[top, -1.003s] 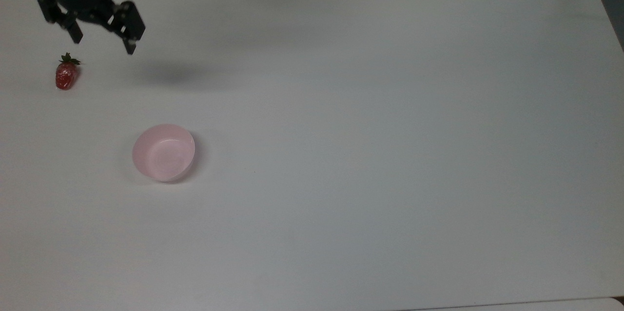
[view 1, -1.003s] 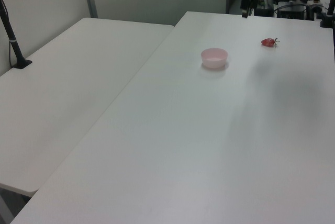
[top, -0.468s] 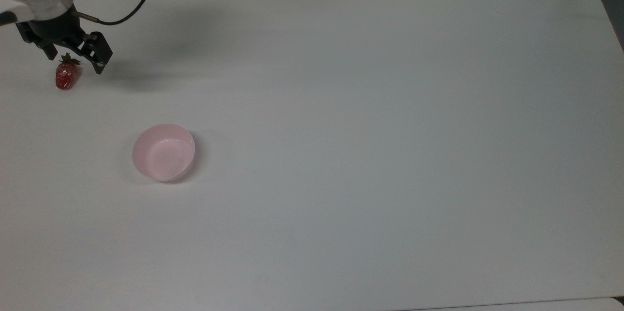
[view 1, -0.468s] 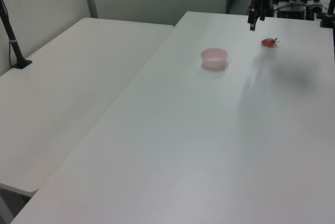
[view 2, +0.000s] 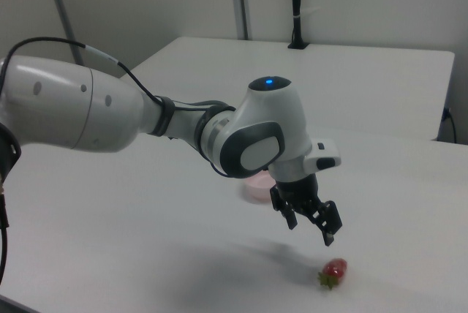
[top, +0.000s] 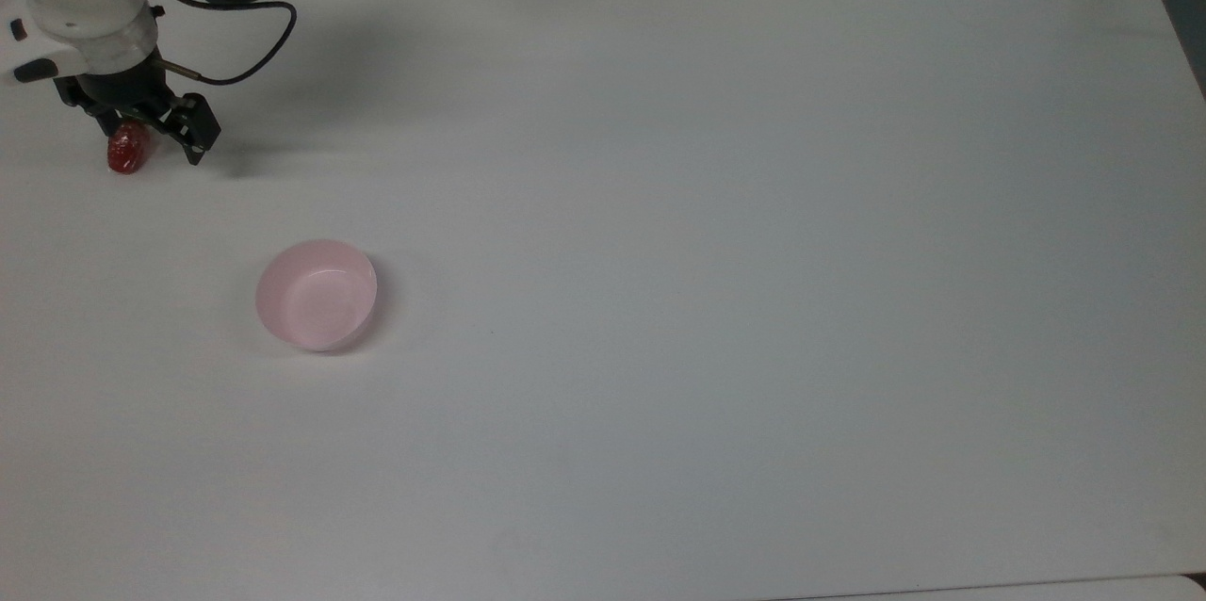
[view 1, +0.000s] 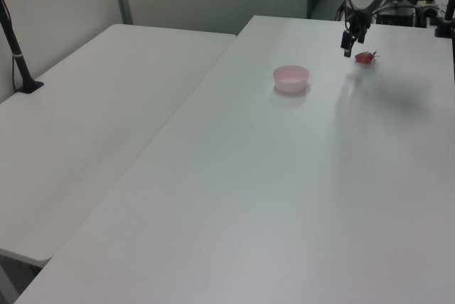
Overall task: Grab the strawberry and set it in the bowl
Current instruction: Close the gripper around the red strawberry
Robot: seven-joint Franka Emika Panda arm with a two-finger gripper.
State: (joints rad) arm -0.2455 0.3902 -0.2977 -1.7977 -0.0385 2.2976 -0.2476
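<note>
Hovering spread above one strawberry [view 2: 334, 270], the claw [view 2: 310, 227] stays apart from one bowl [top: 317, 294].

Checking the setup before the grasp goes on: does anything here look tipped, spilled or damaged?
Nothing stands out. The strawberry lies whole on the table, the bowl sits upright apart from it, and the open gripper hovers above the strawberry.

At the upper left of the top view, the strawberry [top: 126, 152] is glossy red; in the right view its leafy end shows dark green. The bowl [top: 317, 294] is pale pink, lighter inside. The pincer [view 2: 310, 226] is black beneath a white and grey arm [view 2: 146, 119] with a small blue light. The desk [top: 716, 234] is plain white.
</note>
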